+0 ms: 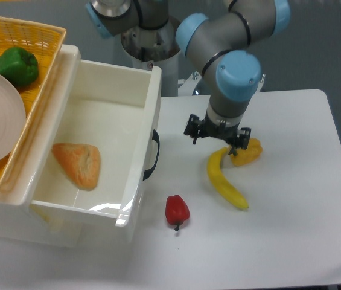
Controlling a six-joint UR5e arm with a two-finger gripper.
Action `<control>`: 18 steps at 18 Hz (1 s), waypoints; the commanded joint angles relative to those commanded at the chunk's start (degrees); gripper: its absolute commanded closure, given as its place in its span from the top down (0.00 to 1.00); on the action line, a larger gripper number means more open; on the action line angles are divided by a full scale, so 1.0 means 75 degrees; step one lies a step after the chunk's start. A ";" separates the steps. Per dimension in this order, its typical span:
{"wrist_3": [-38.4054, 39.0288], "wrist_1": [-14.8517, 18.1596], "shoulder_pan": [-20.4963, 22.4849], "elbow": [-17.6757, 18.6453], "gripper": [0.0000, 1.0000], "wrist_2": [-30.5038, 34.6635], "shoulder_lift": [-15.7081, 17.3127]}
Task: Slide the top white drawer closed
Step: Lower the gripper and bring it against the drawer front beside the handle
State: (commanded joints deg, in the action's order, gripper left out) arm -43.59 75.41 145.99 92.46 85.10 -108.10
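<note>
White tabletop (291, 229) carries the top white drawer (107, 151), pulled wide open at its left. Right of the drawer's black handle (152, 155), apart from it, hangs the gripper (217, 137), fingers spread and empty.

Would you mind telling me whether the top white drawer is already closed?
No, the top white drawer stands pulled out, with a piece of bread visible inside.

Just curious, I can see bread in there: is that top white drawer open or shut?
Open. The top white drawer is pulled well out, its inside showing, with a piece of bread on its floor.
</note>
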 joint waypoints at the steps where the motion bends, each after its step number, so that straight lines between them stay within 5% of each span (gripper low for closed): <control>1: 0.0012 -0.0070 0.0000 0.0000 1.00 -0.0188 -0.0117; 18: 0.0352 -0.0083 -0.0117 -0.0094 1.00 -0.1163 -0.0634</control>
State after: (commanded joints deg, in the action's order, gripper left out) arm -40.96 74.79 145.11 91.76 76.38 -112.85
